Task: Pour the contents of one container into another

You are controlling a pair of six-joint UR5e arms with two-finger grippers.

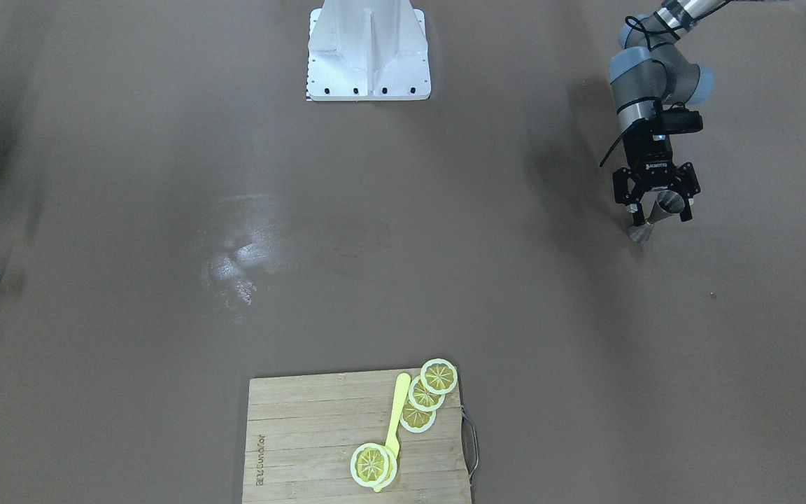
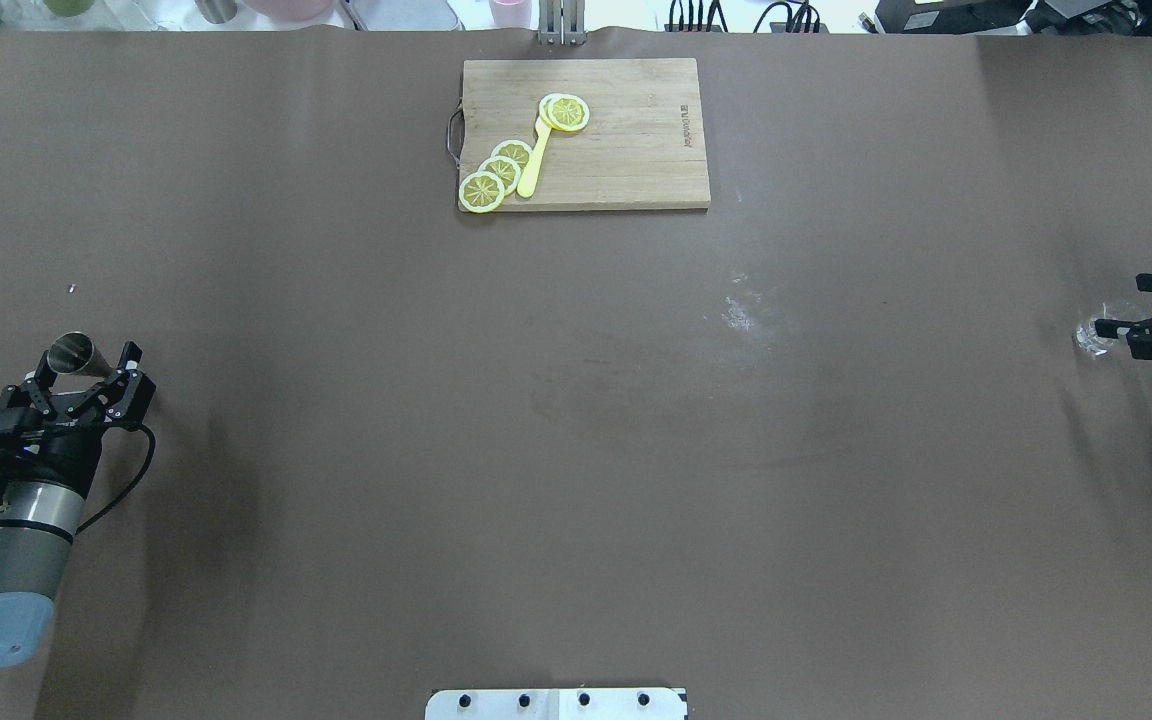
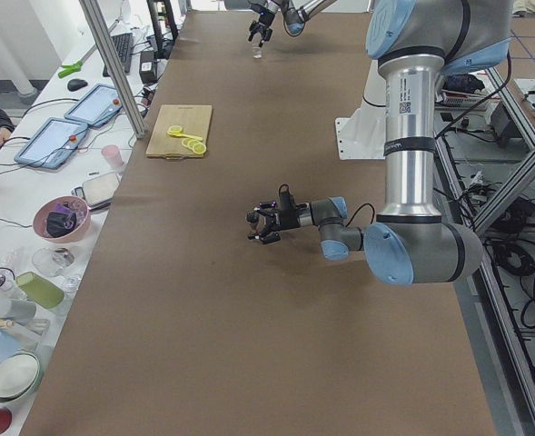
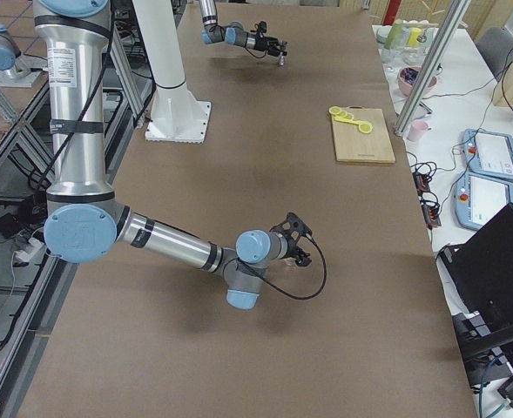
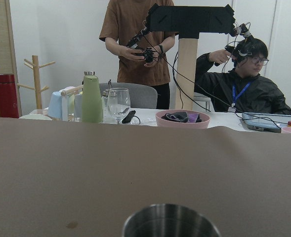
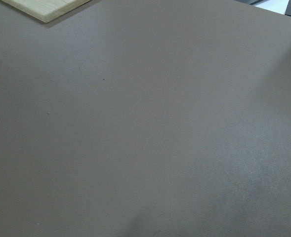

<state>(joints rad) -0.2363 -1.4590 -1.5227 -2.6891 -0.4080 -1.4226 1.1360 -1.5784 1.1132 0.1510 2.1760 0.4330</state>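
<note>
The jigger (image 1: 667, 204) stands upper right in the front-facing view, between the spread jaws of the left gripper (image 1: 657, 212). We judge it light, rigid and slippery: grip the narrow waist. The right gripper (image 2: 1136, 315), also spread, sits beside the fragile glass cup (image 2: 1091, 338).

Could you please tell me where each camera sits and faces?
Front: across the table, facing the base; left gripper at jigger.
Overhead: above the table, facing down; right gripper by glass.
Left side: table's left end; left arm near.
Right side: opposite end; right arm near.
Left wrist: level; jigger rim, people beyond.
Right wrist: down at the table.
Shared: front and overhead show the cutting board.
</note>
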